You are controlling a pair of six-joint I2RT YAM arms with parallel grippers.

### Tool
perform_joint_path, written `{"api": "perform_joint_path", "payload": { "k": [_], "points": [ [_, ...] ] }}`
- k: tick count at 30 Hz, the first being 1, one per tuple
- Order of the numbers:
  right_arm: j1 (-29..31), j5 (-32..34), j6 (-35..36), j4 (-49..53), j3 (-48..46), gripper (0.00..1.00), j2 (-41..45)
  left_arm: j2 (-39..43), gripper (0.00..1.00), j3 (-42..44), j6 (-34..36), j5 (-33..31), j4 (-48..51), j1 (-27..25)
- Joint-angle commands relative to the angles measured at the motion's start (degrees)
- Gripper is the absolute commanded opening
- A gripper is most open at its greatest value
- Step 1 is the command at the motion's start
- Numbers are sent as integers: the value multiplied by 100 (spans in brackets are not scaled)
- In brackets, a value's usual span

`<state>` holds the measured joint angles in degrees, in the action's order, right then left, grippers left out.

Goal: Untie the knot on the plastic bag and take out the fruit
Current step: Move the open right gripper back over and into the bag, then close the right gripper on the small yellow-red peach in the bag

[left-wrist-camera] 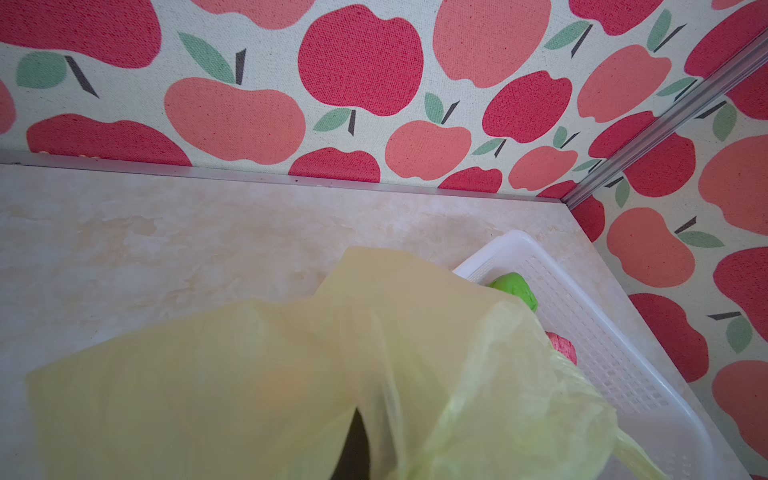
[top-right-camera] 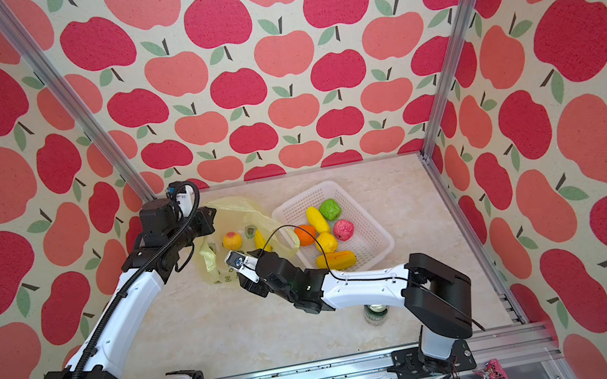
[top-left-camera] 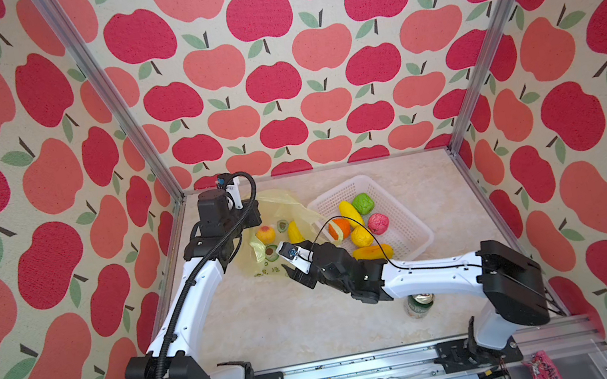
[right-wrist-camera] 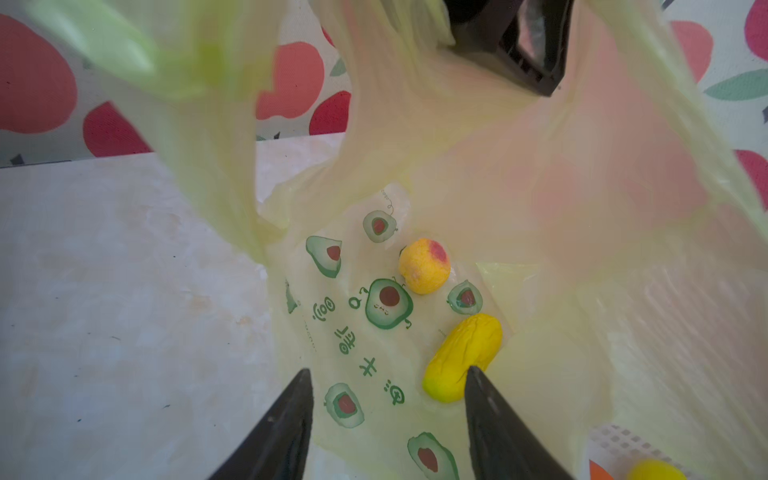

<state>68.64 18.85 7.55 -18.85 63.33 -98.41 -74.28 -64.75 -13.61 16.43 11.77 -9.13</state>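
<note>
The yellow plastic bag lies open at the back left of the table. My left gripper is shut on its upper edge and holds it raised; plastic hides those fingers in the left wrist view. Inside the bag lie two fruit, a peach-yellow ball and a yellow oblong one. My right gripper hangs open over the bag's printed side, one fingertip beside the oblong fruit and nothing between its fingers. The knot is out of view; a loose handle strip hangs blurred.
A white mesh basket stands right of the bag, with several fruit in it, among them a green one and a pink one. A green drink can stands under my right forearm. Walls enclose the table's back and sides.
</note>
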Motion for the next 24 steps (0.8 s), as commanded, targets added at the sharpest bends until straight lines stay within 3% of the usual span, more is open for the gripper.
{"api": "perform_joint_path", "payload": {
  "k": [1,7,14,17,24],
  "points": [
    [-443,-595,-694,199,487,56,-462,23,0,21,7,106,10,25],
    [-771,-1037,-1075,496,1356,58,-1579,-36,0,-34,16,224,10,31],
    [-984,-1280,-1321,983,2697,88,-2793,-48,0,-45,24,314,36,25],
    [-1010,-1171,-1276,1173,3342,96,-3270,-37,0,-50,22,384,45,19],
    [-1037,-719,-1290,1715,4829,99,-4406,-72,0,-74,16,552,53,5]
  ]
}}
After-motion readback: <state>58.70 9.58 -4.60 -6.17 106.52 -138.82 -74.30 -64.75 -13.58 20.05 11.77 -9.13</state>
